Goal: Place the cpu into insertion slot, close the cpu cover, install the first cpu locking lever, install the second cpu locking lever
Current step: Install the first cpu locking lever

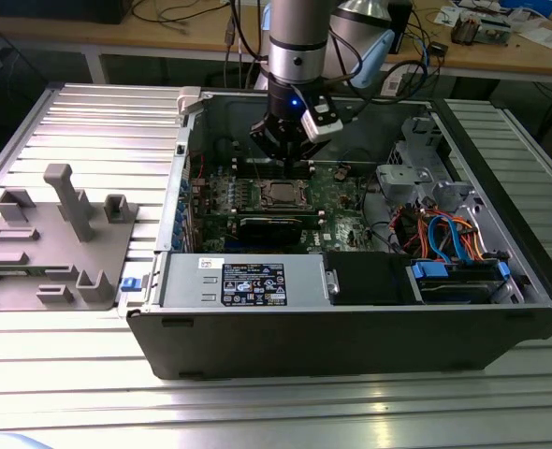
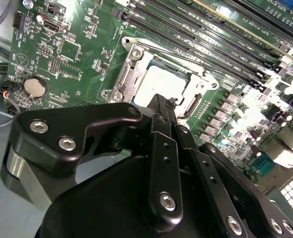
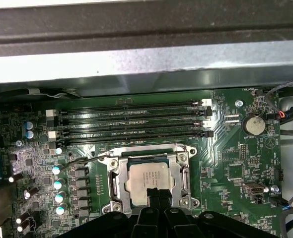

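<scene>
The cpu (image 3: 150, 177), a dull silver square, lies flat in the insertion slot (image 3: 117, 206) on the green motherboard. The cpu cover (image 3: 183, 174), a silvery frame, lies down around the chip, whose top shows through its window. My gripper (image 3: 158, 194) hangs just above the socket's near edge, its black fingertips pressed together and overlapping the chip's rim in both wrist views. In the second wrist view the gripper (image 2: 162, 103) points at the cpu (image 2: 159, 82). A thin wire lever (image 3: 84, 159) sticks out beside the socket. From outside, the gripper (image 1: 290, 161) hovers over the socket (image 1: 281, 194).
Long black memory slots (image 3: 136, 119) run beside the socket. A coin battery (image 3: 254, 125) sits on the board. The case wall (image 3: 136, 64) rises behind. A power supply (image 1: 243, 281) and coloured cables (image 1: 444, 229) fill the case's near side. A grey fixture (image 1: 61, 234) stands outside.
</scene>
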{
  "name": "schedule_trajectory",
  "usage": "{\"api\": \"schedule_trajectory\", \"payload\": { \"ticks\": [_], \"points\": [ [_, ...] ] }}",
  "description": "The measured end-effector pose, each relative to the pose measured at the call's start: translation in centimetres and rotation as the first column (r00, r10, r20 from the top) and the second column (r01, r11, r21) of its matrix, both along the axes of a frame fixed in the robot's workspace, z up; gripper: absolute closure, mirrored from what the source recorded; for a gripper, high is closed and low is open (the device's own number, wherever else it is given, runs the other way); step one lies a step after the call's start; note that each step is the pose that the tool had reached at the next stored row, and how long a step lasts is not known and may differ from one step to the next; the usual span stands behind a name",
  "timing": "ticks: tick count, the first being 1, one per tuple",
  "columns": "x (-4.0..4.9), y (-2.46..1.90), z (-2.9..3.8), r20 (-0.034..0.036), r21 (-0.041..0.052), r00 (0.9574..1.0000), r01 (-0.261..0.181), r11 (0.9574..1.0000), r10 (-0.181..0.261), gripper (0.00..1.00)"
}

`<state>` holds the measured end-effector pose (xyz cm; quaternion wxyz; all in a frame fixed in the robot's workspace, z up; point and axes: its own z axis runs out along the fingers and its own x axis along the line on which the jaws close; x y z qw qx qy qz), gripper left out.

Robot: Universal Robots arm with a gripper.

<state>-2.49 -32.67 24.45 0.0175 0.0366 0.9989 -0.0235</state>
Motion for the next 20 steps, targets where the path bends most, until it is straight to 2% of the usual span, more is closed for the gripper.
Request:
{"api": "schedule_trajectory", "payload": {
  "ticks": [20],
  "points": [
    [-1.23,0.00,0.00,0.0005,0.0000,1.0000,0.000,1.0000,0.000,0.89]
  ]
}}
